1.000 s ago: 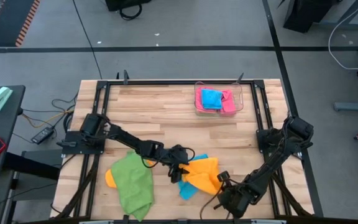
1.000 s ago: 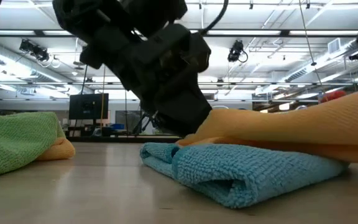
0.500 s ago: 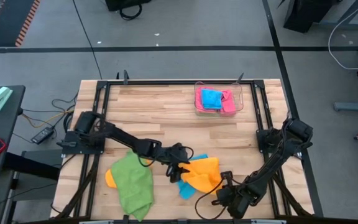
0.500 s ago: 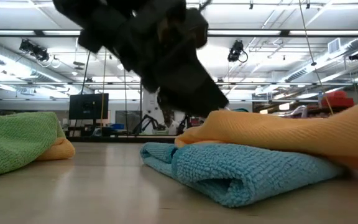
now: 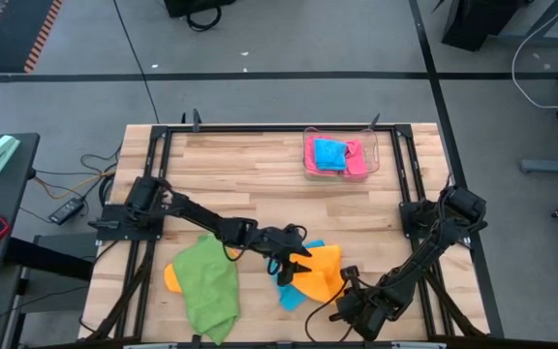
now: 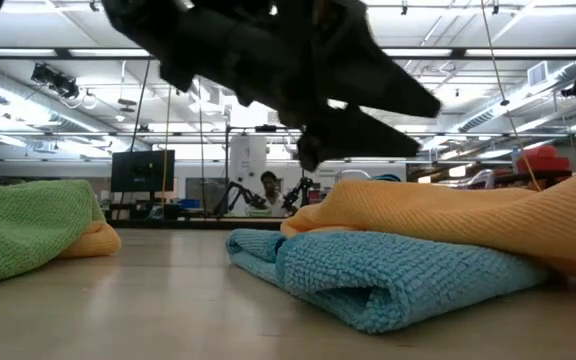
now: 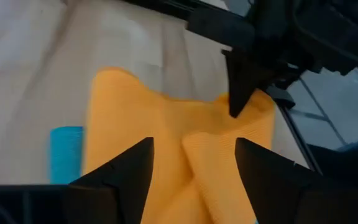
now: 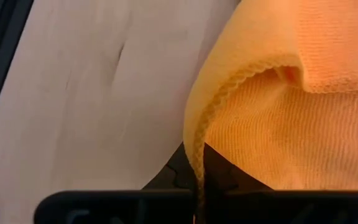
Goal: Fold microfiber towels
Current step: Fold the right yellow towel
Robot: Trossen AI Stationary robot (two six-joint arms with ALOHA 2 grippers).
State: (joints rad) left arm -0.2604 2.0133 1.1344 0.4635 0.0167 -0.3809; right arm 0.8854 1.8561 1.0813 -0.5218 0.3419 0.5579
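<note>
An orange microfiber towel (image 5: 320, 269) lies crumpled over a folded sky blue towel (image 5: 287, 294) near the table's front middle. My left gripper (image 5: 300, 254) hovers open just above the orange towel's left part (image 7: 166, 124), fingers nearly level, touching nothing. My right gripper (image 5: 349, 284) is shut on the orange towel at its right end. A green towel (image 5: 207, 283) rests on a second orange one (image 5: 170, 277) at the front left. My right gripper pinches the orange towel's hemmed edge (image 8: 194, 146) between its two fingers, at the towel's right end (image 7: 244, 112). The fingers come slanting down from the near right. That end stands raised and folded over; the rest lies on the blue towel (image 6: 368, 275).
A clear tray (image 5: 374, 153) at the far right holds a blue towel (image 5: 329, 153) and a pink one (image 5: 356, 160). Bare wood lies between the tray and the towels. A black frame (image 5: 260, 128) runs along the table's edges.
My left gripper has risen off the orange towel, tipped up toward level and shifted a little toward the table's right edge. The orange towel stays draped over the blue one.
</note>
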